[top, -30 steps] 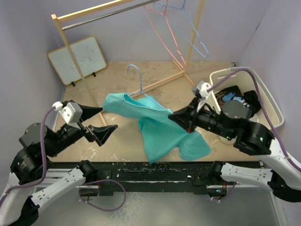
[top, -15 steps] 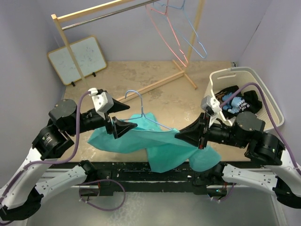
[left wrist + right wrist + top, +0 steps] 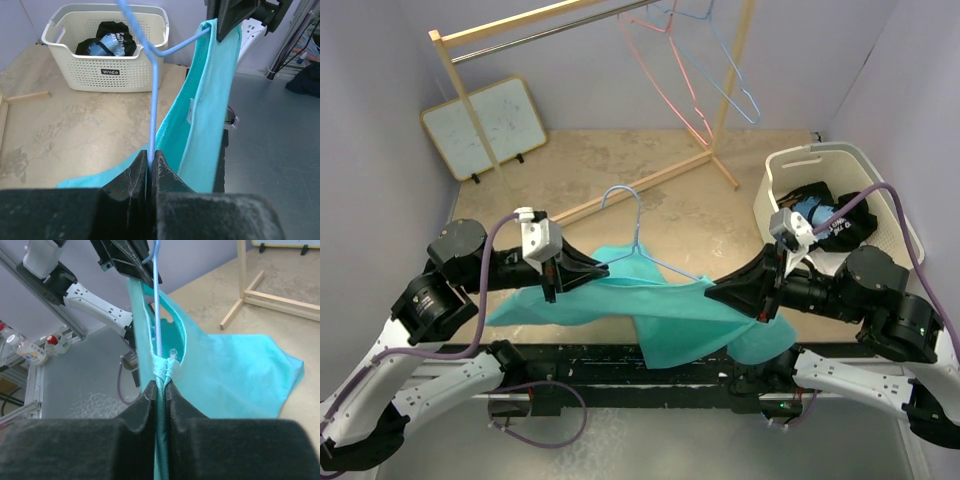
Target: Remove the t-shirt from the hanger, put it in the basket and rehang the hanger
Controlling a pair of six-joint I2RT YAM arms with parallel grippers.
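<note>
Teal cloth is bunched in the right gripper, whose jaws clench the t-shirt near one hanger end. The left gripper pinches the blue wire hanger. The shirt is stretched in the air between them, not yet off the hanger. The white basket holds dark garments.

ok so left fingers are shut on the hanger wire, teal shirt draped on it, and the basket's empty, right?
Not quite. The basket isn't empty: it holds dark clothes, as the left wrist view shows. The rest holds: the left fingers are shut on the hanger wire, with the teal shirt draped on it.
</note>
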